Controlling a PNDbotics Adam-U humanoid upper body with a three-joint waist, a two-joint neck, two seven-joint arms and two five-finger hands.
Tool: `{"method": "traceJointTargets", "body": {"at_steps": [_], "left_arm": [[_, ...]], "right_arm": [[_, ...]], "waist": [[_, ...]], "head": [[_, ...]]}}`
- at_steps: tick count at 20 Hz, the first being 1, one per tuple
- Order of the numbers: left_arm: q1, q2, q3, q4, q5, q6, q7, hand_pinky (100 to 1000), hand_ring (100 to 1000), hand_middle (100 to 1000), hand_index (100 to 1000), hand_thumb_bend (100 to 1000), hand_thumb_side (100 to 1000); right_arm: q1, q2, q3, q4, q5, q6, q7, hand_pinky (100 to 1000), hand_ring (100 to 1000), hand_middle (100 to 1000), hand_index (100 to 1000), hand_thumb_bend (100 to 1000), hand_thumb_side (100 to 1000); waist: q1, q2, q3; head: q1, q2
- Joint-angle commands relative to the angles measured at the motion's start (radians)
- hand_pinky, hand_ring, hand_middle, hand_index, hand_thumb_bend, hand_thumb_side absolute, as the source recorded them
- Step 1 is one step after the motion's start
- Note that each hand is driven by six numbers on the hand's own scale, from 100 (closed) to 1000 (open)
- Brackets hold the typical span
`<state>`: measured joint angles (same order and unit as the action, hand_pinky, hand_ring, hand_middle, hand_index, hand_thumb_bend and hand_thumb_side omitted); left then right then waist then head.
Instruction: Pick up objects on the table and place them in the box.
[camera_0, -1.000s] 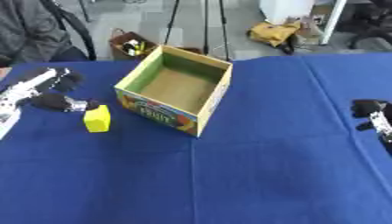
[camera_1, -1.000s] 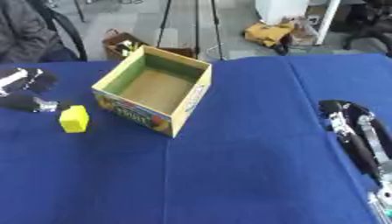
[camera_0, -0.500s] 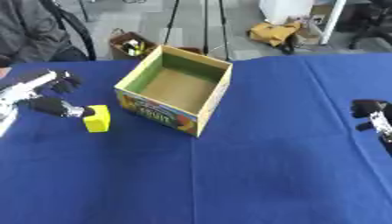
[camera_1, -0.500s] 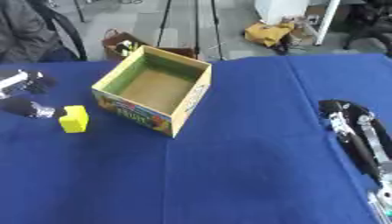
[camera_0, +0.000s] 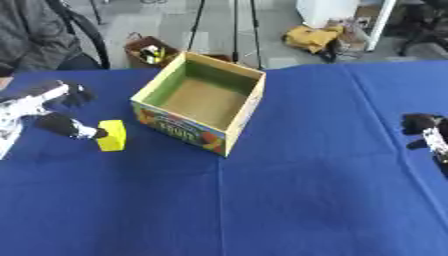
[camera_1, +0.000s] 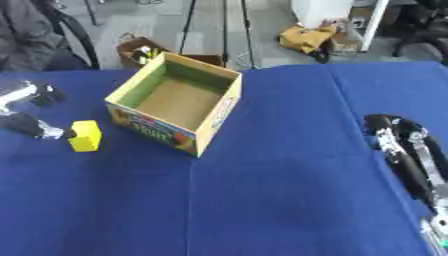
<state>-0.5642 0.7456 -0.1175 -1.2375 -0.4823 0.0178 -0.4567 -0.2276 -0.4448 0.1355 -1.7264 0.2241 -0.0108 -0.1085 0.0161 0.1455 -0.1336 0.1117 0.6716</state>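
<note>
Closer now, left hand (camera_0: 54, 111) spread, thumb tip touching yellow block (camera_0: 111, 135) beside cardboard box (camera_0: 200, 102).

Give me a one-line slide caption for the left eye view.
Left hand reaches the yellow block beside the open, empty box on the blue table; right hand idle at right.

Left robot hand (camera_0: 54, 112) closed in; thumb now touching yellow block (camera_0: 111, 135)
</note>
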Motion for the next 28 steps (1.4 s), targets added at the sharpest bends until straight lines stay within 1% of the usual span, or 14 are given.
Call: {"method": "traceJointTargets", "body": {"at_steps": [1,18,28], "left_arm": [[-0.019,0.017,0.028,-0.02,-0.046,-0.014,-0.012,826,770,731,821,676,357],[-0.024,-0.033,0.076,-0.035,-0.292,-0.087,-0.054,826,770,728,819,650,356],[-0.029,-0.066,0.096,-0.032,-0.437,-0.133,-0.06,826,771,728,818,643,358]], "right_arm": [[-0.005,-0.023,-0.01,-0.01,-0.005,-0.003,0.0,606,724,683,784,100,1000],[-0.003,-0.023,-0.012,-0.011,-0.004,-0.003,0.0,607,724,683,784,100,1000],[-0.003,-0.023,-0.012,-0.012,-0.005,-0.004,0.001,607,724,683,784,100,1000]], "waist": [[-0.001,-0.012,0.0],[-0.001,-0.012,-0.001],[-0.003,-0.012,0.001]], "head": [[-0.003,-0.004],[-0.006,-0.005],[-0.007,-0.007]]}}
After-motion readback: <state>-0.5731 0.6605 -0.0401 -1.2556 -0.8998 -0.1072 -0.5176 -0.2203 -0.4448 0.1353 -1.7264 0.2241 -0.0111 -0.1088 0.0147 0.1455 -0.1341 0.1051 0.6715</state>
